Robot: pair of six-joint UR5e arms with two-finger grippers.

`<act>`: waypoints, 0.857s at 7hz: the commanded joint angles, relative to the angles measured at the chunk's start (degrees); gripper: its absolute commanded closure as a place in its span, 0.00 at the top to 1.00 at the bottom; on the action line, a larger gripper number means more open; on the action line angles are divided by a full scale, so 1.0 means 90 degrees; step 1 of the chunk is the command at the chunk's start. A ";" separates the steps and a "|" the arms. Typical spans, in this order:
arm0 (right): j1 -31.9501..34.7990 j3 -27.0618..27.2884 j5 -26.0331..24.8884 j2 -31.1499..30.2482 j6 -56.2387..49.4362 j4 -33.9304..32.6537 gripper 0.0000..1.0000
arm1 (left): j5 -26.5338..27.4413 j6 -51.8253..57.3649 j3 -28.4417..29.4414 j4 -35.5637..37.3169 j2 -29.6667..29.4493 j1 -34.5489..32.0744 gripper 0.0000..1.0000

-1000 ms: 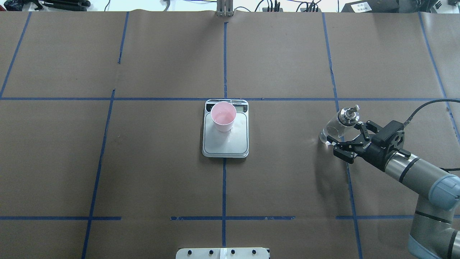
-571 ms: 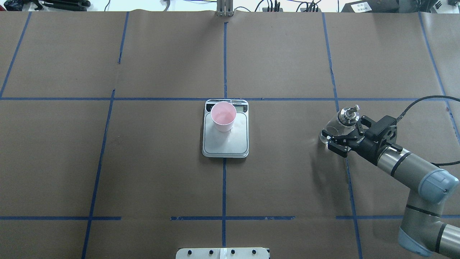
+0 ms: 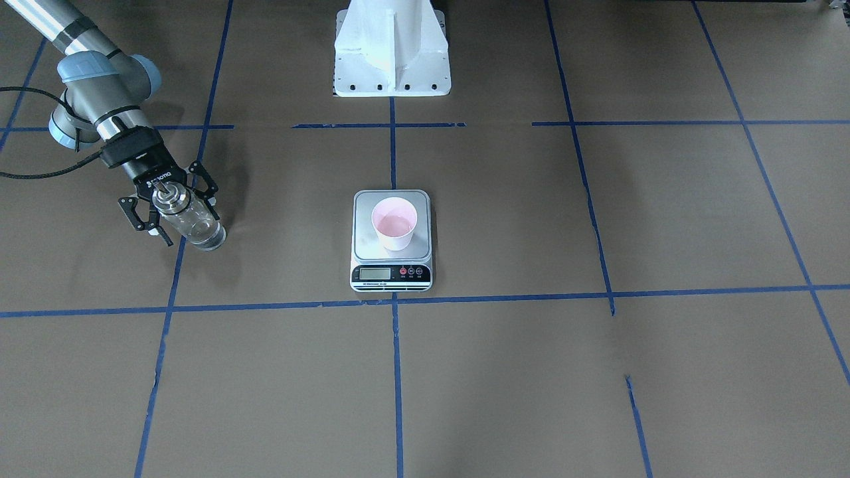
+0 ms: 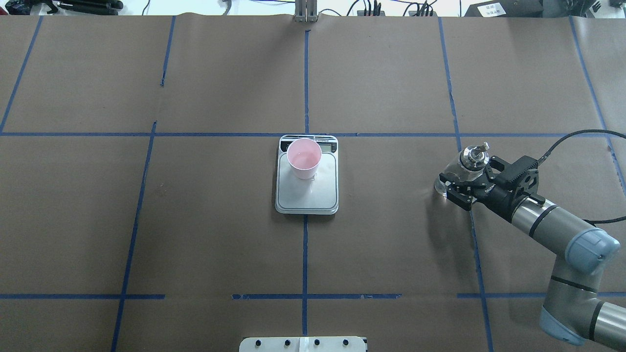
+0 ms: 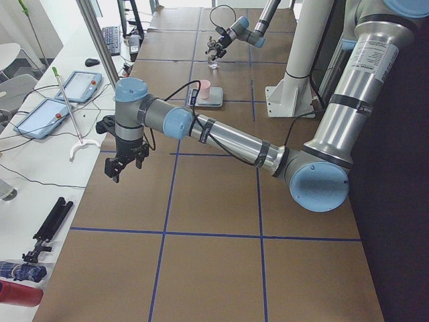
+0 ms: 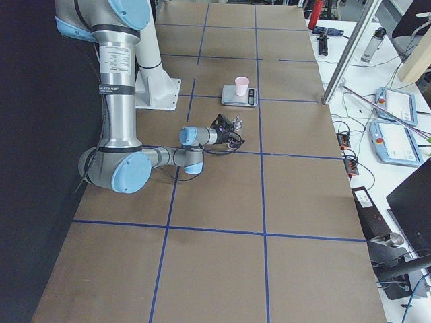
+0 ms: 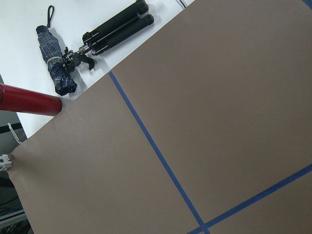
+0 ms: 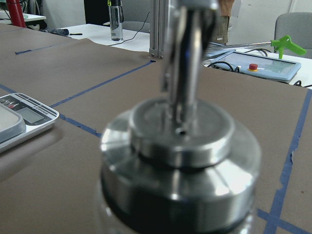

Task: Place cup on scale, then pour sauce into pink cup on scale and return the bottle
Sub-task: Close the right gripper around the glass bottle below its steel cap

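The cup [image 4: 304, 159] is pink, scale [image 4: 306, 195] silver-grey, bottle [image 4: 454, 172] clear and silver-capped, table [image 4: 220, 220] brown with blue tape lines [image 4: 304, 254].

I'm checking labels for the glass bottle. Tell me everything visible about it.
The bottle is small, clear glass, cylindrical, topped by a silver metal cap with a dark ring and thin spout. It stands upright on the brown-papered table, well apart from the scale. The right hand brackets its body, jaws open; contact is unclear.

Right gripper [image 4: 458, 185] hangs low with jaws apart.
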 commanded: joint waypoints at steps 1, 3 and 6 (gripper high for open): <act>0.0004 -0.0020 0.0034 0.0006 -0.0017 0.0018 0.36 | 0.0000 0.0000 0.0004 0.0000 0.0000 0.0000 1.00; 0.0013 0.0009 0.0112 -0.0013 -0.0046 0.0018 0.00 | 0.0010 -0.0010 0.0004 0.0000 0.0000 0.0000 1.00; 0.0353 0.0262 0.0840 -0.0023 -0.1028 -0.0069 0.00 | 0.0000 -0.0019 0.0004 0.0000 0.0010 -0.0010 1.00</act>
